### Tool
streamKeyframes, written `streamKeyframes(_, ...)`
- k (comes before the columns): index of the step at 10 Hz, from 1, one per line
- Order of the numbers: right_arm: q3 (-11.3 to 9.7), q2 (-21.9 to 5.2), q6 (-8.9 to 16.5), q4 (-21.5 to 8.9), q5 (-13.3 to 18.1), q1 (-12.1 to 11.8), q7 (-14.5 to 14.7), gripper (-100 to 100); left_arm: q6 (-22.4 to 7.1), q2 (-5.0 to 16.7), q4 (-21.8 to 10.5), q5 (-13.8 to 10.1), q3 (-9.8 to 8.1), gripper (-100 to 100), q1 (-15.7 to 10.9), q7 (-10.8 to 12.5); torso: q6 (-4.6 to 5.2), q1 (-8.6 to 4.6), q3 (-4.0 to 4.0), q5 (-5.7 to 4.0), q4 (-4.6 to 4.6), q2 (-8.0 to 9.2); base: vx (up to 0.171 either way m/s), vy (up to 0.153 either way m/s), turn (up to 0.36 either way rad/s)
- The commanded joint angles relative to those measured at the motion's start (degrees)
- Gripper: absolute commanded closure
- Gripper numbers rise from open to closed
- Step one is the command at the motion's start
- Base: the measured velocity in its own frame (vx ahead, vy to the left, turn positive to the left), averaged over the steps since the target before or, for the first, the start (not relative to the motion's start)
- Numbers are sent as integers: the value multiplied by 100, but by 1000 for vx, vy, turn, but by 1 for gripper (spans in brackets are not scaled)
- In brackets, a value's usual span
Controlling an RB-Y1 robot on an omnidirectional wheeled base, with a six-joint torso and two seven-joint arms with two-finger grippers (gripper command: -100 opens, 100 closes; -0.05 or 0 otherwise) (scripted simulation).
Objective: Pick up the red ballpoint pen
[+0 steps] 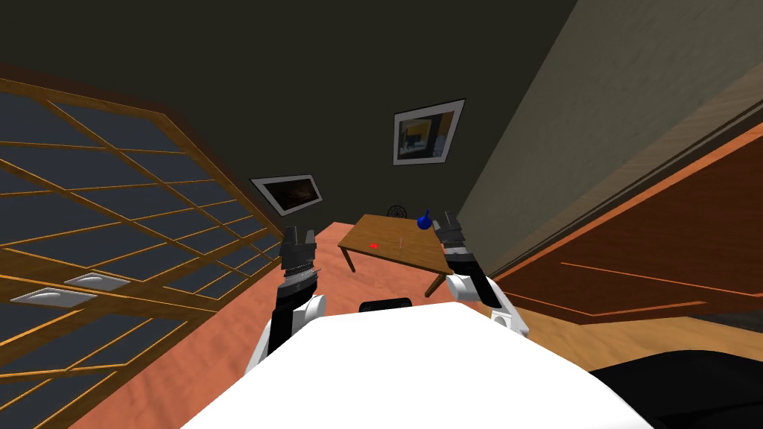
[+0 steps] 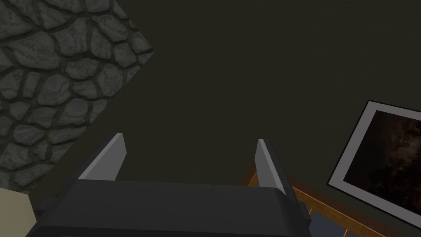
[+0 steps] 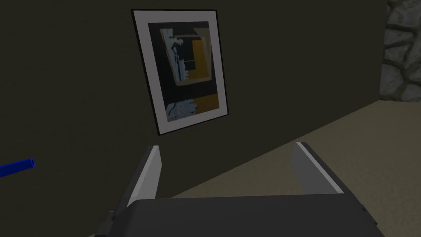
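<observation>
On the table [image 1: 410, 255] ahead, red pen [image 1: 374, 246], well beyond both jaws, each wide open, empty

We see the red pen [image 1: 374, 246] as a very small bright red mark on the brown wooden table [image 1: 417, 252]. It lies flat on the table top, on the left part of the top as we look at it, closer to the middle than to the left corner. It is near the table edge that faces us, but fully on the top and not over the edge. Its long side seems to run roughly along this edge. The tip and other details are too small to tell.
</observation>
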State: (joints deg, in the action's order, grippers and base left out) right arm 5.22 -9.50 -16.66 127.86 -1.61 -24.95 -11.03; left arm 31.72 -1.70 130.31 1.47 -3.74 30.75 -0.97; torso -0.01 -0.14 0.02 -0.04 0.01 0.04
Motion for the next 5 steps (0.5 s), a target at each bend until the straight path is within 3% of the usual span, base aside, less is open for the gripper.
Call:
streamKeyframes(1,9,-10,214,-42,-54,0,-214,-100,0,0,0,0,0,0,0,0,0,0,0,0,0,0,-14,-29,58)
streamKeyframes(4,225,-162,695,-412,-390,122,-753,-100,0,0,0,0,0,0,1,0,3,-1,1,0,1,1,-21,-38,101)
streamKeyframes(5,225,-162,856,-412,-390,122,-919,-100,0,0,0,0,0,0,0,0,1,-5,1,-1,1,2,-17,-37,82)
